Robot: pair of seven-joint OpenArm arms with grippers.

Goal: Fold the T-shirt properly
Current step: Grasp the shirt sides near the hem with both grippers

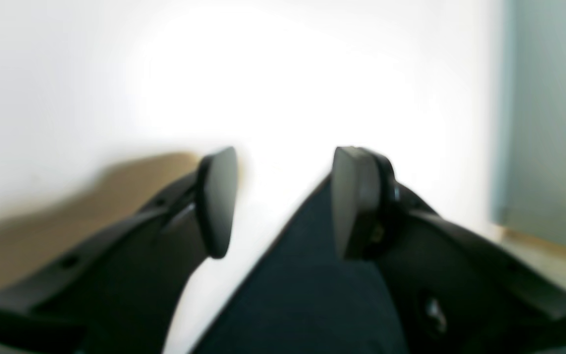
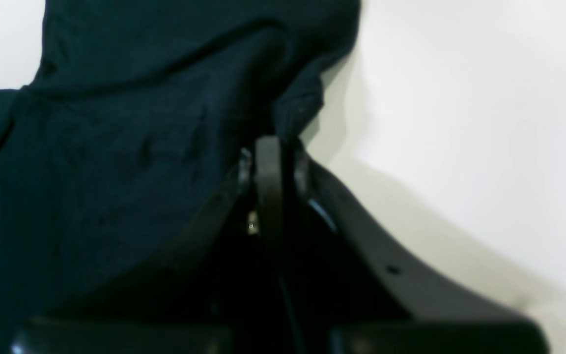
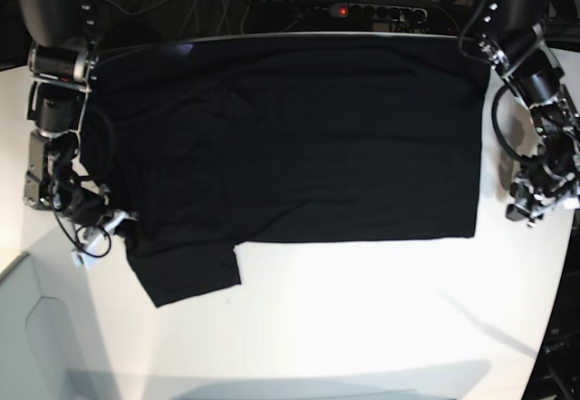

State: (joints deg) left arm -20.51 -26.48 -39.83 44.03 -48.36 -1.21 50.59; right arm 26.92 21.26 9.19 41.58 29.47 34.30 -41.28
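T-shirt [image 3: 290,137] black, spread flat, one sleeve out.

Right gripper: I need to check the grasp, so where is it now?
In the base view the right gripper sits at the table's left edge, shut on the T-shirt beside its sleeve.

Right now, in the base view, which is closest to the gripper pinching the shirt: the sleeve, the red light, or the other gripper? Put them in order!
Measured from the right gripper, shut on the T-shirt:
1. Sleeve, just beside it, toward the table's front.
2. Red light, at the back on the power strip.
3. Left gripper, across the table, open.
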